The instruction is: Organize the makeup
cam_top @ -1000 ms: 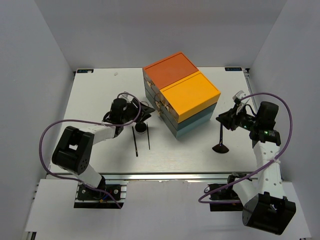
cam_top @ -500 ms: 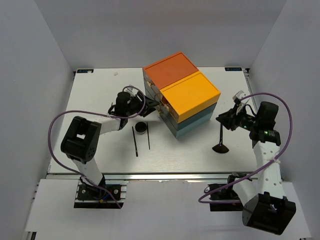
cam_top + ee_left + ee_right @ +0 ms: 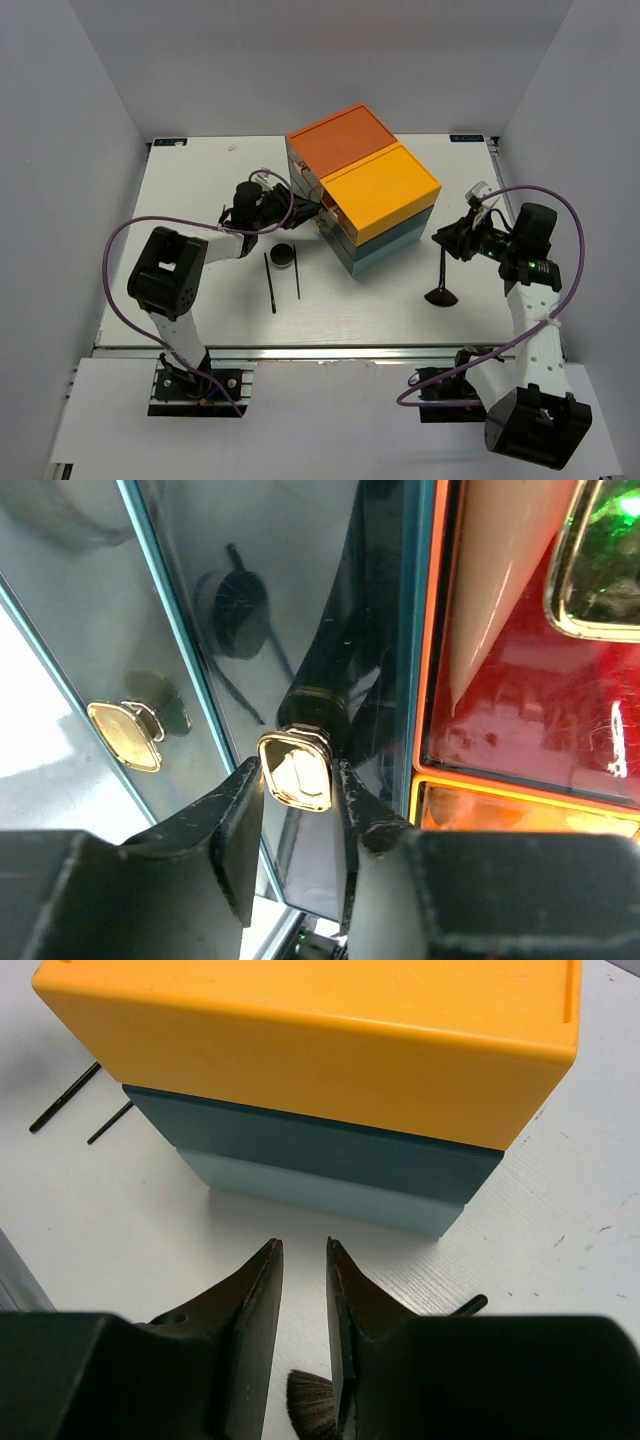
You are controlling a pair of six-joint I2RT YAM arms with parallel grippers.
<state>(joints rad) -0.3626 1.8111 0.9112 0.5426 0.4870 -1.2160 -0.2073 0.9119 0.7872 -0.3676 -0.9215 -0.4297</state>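
Left gripper (image 3: pixel 298 778) is clenched on a small gold drawer knob (image 3: pixel 296 768) on the left face of the orange, yellow and teal drawer box (image 3: pixel 365 185). A round black compact (image 3: pixel 284 255) and two thin black sticks (image 3: pixel 271 283) (image 3: pixel 297 277) lie just left of the box. A black flared brush (image 3: pixel 440 290) lies right of the box, beneath the right gripper (image 3: pixel 303 1255), whose fingers stand slightly parted, grasping nothing.

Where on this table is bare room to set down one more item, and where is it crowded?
Free: far-left table corner beyond the left arm; near strip between the two sticks and the brush. Crowded: around the compact and the drawer knob in the left jaws.
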